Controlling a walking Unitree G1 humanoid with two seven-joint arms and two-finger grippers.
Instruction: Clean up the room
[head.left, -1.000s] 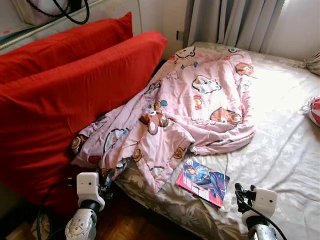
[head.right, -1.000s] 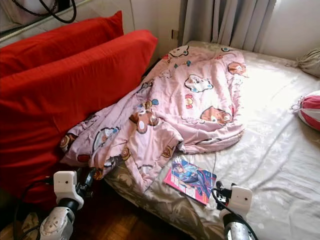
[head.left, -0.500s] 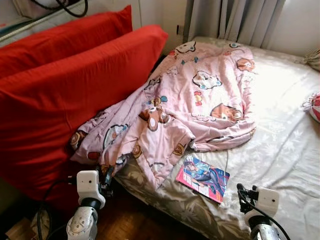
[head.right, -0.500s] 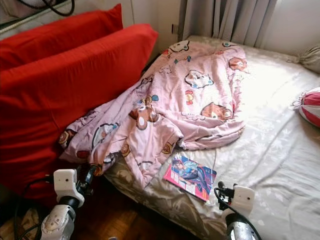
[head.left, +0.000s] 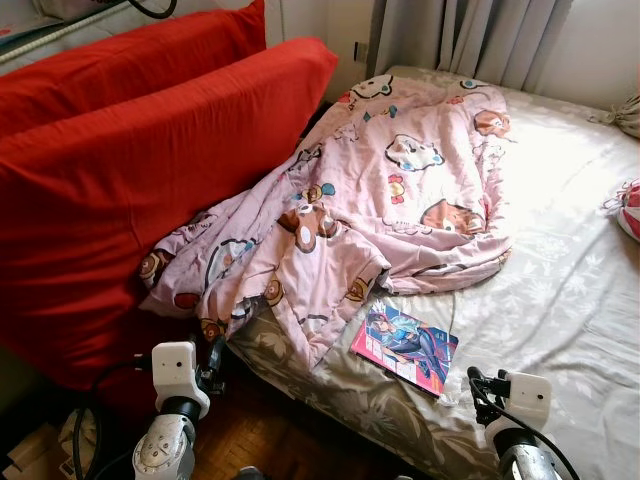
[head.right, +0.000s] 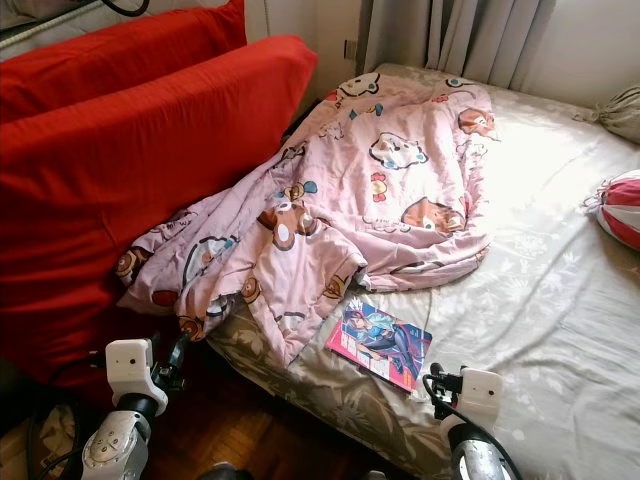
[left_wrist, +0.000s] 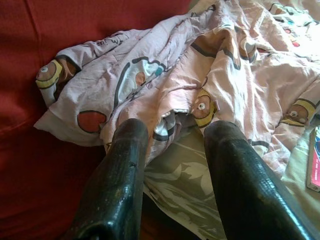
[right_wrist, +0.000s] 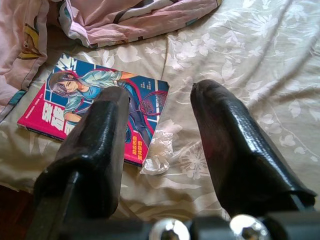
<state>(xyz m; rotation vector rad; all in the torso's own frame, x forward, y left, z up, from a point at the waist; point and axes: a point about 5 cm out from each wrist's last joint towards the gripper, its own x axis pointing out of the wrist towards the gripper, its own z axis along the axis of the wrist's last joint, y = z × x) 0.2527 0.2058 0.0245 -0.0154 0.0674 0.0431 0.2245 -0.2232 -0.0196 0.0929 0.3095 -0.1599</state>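
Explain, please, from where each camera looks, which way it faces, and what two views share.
Eye views: from the head, facing down at the bed, both grippers low in frame.
Left wrist view: along the open left gripper toward the pink cartoon blanket and red cushion.
Right wrist view: along the open right gripper toward the comic book and a crumpled wrapper.
Both wrist views share blanket and book.

Two red cushions (head.left: 150, 150), one blanket (head.left: 380, 200), one comic book (head.left: 405, 342).
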